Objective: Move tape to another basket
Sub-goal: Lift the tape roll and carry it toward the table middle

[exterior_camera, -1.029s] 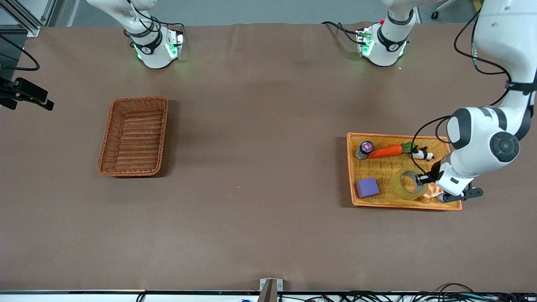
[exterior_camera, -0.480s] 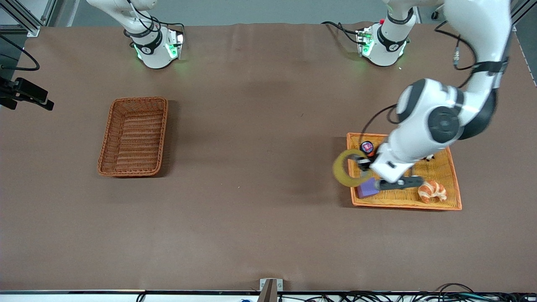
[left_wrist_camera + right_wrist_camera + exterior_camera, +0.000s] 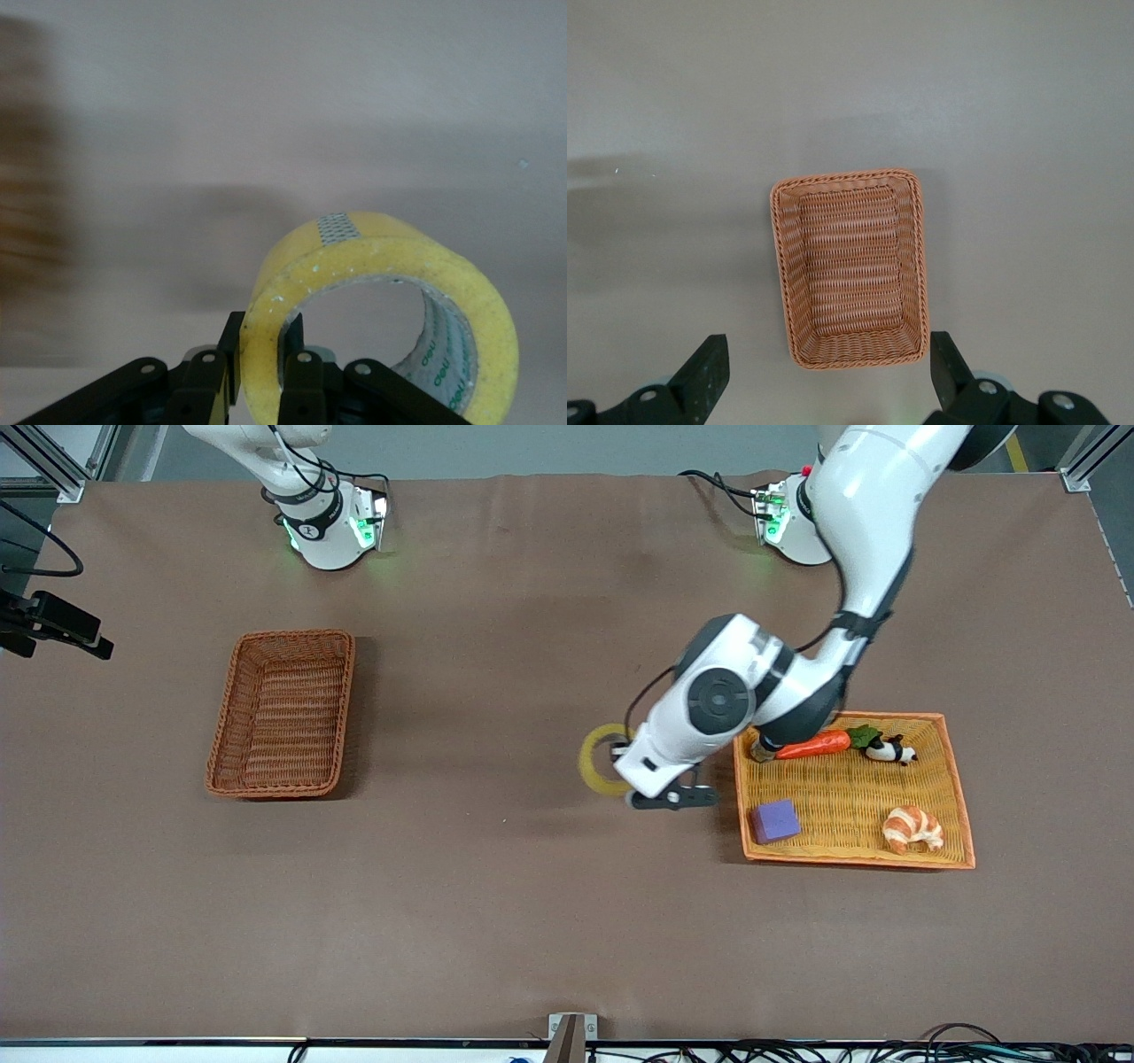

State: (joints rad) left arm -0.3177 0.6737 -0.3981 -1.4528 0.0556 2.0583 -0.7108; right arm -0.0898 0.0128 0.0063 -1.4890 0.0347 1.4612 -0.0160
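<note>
My left gripper (image 3: 618, 760) is shut on the rim of the tape (image 3: 599, 761), a yellowish translucent roll, and holds it in the air over bare table beside the yellow tray (image 3: 961, 797). In the left wrist view the tape (image 3: 381, 274) stands on edge between my fingers (image 3: 301, 372). The reddish-brown wicker basket (image 3: 282, 713) sits empty toward the right arm's end of the table. My right gripper (image 3: 824, 372) is open high above that basket (image 3: 850, 266); its fingers show at the left edge of the front view.
The yellow tray holds a purple block (image 3: 775, 820), a croissant (image 3: 913, 828), a toy carrot (image 3: 815, 744), a small panda figure (image 3: 889, 751) and a small jar partly hidden by my left arm. My black right gripper (image 3: 53, 624) sticks in beyond the basket.
My left gripper has lifted the tape out of the yellow tray and carried it toward the right arm's end, past the tray's rim. The croissant is uncovered. The right arm has not moved.
</note>
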